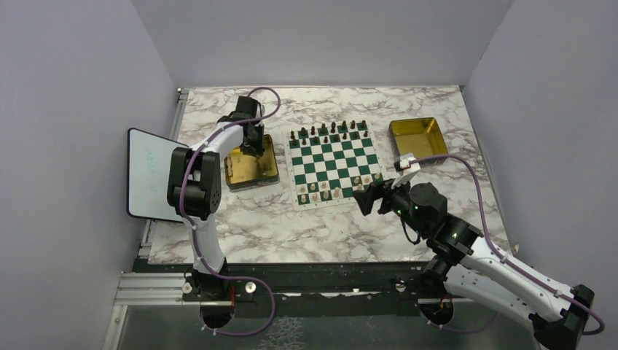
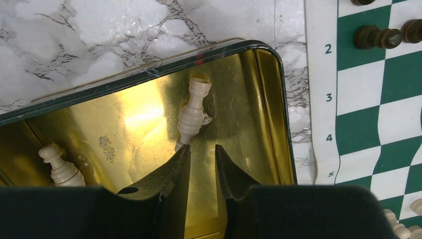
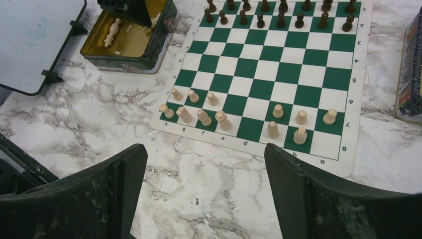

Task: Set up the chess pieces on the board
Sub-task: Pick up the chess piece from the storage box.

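The green and white board [image 1: 334, 162] lies mid-table, with several cream chess pieces [image 3: 199, 110] standing on its two near rows. My left gripper [image 2: 202, 148] hangs inside the gold tray [image 2: 149, 78] left of the board. Its jaws stand a narrow gap apart, and only the tray floor shows between them. A cream piece [image 2: 193, 112] lies on its side just past the left fingertip, its base at that tip. Another cream piece [image 2: 59, 168] lies at the tray's left. My right gripper [image 3: 205, 149] is wide open over bare marble, just short of the board's near edge.
Dark pieces [image 3: 278, 15] fill the board's two far rows. A second gold tray [image 1: 417, 138] sits right of the board. A white tablet [image 1: 149, 173] stands at the table's left edge, beside the left arm.
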`<state>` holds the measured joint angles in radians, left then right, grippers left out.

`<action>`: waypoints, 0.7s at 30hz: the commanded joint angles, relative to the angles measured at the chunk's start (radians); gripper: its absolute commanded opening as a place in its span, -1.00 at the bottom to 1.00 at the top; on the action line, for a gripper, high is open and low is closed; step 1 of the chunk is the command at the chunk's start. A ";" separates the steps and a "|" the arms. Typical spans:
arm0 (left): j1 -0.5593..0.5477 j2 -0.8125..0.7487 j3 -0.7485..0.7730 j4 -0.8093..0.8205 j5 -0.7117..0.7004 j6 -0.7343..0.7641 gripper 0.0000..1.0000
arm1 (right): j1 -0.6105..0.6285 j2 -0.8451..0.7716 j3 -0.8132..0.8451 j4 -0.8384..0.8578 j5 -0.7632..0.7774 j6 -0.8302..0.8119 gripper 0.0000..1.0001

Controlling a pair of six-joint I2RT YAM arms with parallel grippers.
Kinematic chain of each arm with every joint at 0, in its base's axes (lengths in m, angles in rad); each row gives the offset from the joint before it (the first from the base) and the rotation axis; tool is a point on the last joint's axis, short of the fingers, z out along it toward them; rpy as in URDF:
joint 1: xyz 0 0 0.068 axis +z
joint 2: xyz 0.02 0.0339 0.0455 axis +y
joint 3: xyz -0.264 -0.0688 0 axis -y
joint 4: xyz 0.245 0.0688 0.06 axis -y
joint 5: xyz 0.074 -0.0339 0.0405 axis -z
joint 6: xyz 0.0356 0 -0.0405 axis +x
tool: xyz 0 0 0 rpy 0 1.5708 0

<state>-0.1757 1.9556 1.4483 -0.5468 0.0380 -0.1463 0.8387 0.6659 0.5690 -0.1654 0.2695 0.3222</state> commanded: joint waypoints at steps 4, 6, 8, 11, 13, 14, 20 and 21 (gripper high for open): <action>0.007 0.024 -0.019 0.026 -0.070 0.032 -0.43 | 0.006 0.018 0.025 0.045 -0.010 0.022 0.84; 0.007 0.039 -0.015 0.029 -0.070 0.035 -0.39 | 0.006 0.018 0.025 0.049 -0.014 0.028 0.84; 0.007 0.056 -0.010 0.030 -0.066 0.036 -0.38 | 0.006 0.016 0.019 0.058 -0.017 0.032 0.84; 0.007 0.074 -0.006 0.030 -0.058 0.036 -0.38 | 0.006 0.010 0.015 0.060 -0.023 0.034 0.84; 0.007 0.078 -0.003 0.030 -0.055 0.037 -0.38 | 0.007 0.008 0.013 0.056 -0.023 0.036 0.84; 0.007 0.077 -0.003 0.029 -0.055 0.041 -0.39 | 0.007 0.005 0.011 0.056 -0.023 0.037 0.84; 0.007 0.058 -0.003 0.026 -0.041 0.047 -0.71 | 0.006 0.001 -0.001 0.059 -0.008 0.060 0.83; 0.007 0.053 -0.004 0.023 -0.040 0.044 -0.74 | 0.005 0.002 -0.002 0.059 -0.011 0.069 0.83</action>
<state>-0.1757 2.0129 1.4433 -0.5140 -0.0040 -0.1104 0.8387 0.6758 0.5690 -0.1421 0.2642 0.3569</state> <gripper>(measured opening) 0.172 0.920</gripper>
